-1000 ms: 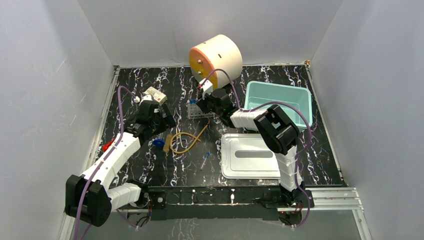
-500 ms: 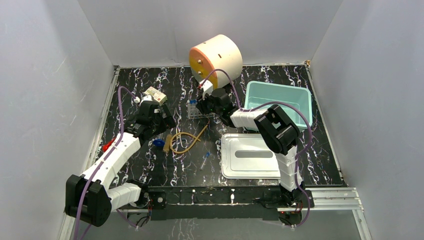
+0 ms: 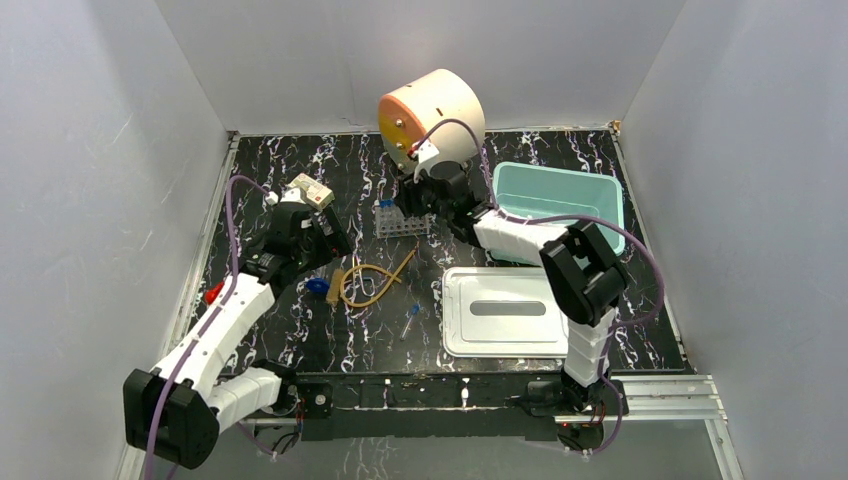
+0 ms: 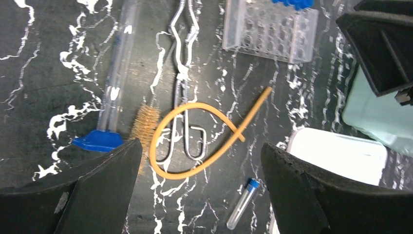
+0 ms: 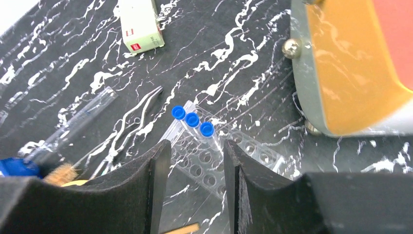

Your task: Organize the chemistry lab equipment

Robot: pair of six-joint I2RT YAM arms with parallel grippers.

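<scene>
My right gripper hangs just above the tube rack, fingers a little apart and empty; three blue-capped tubes stand in this rack. My left gripper, spread wide and empty, hovers near the rack over the tubing coil

Black marbled table bears rack, tubing, lid, tub
</scene>
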